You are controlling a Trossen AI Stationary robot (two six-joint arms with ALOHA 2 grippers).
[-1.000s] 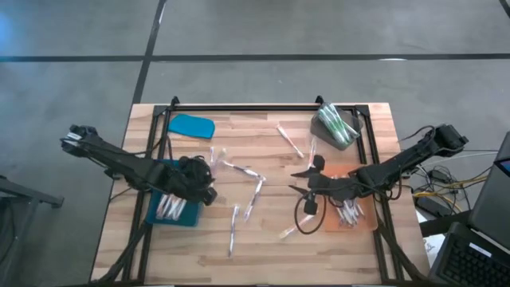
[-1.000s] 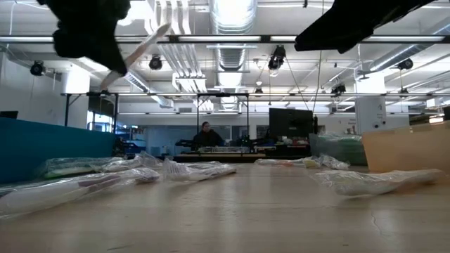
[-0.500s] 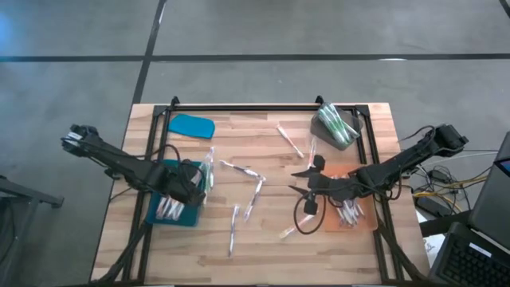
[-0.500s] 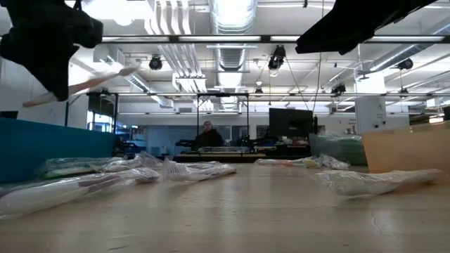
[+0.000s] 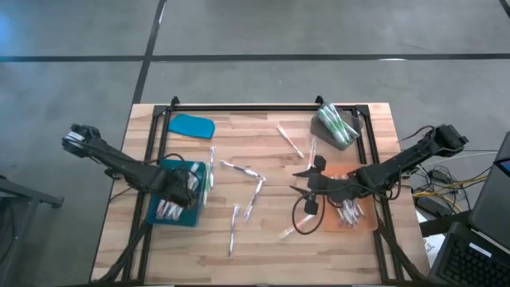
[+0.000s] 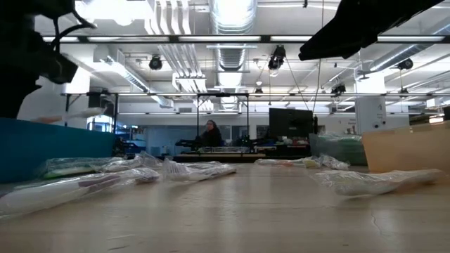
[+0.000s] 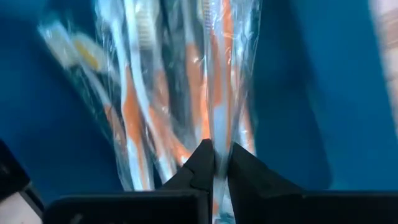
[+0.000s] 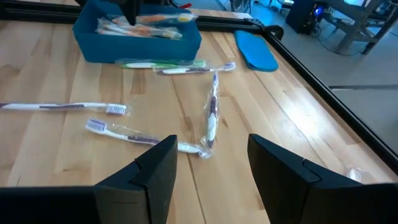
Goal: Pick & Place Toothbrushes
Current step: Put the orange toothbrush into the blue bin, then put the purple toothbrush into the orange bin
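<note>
My left gripper (image 5: 190,185) hovers over the blue tray (image 5: 179,222), shut on a clear-wrapped toothbrush (image 7: 214,74) with orange parts. Under it, several more wrapped orange toothbrushes (image 7: 134,118) lie in that tray. My right gripper (image 5: 296,181) is open and hangs above the table beside the orange tray (image 5: 362,222), which holds several toothbrushes (image 5: 348,212). Loose wrapped toothbrushes (image 5: 256,193) lie flat on the wood between the trays, and the right wrist view shows them ahead of the open fingers (image 8: 211,149). My left gripper pinches the wrapped toothbrush between its two fingers near one end (image 7: 219,163). The brush runs on ahead in line with the fingers. It hangs over the brushes in the blue tray; whether its far end rests on them cannot be told.
A grey bin of green toothbrushes (image 5: 336,126) stands at the table's far right. A blue lid (image 5: 191,125) lies at the far left. More loose toothbrushes lie in the middle (image 5: 233,227) and farther back (image 5: 288,139). A black frame rail (image 5: 239,107) runs along the far edge.
My left gripper has carried the wrapped toothbrush toward the table's left edge, from beside the blue tray to above it, and has come down. The brush has tipped from slanting upward to nearly level. The right arm has kept still.
</note>
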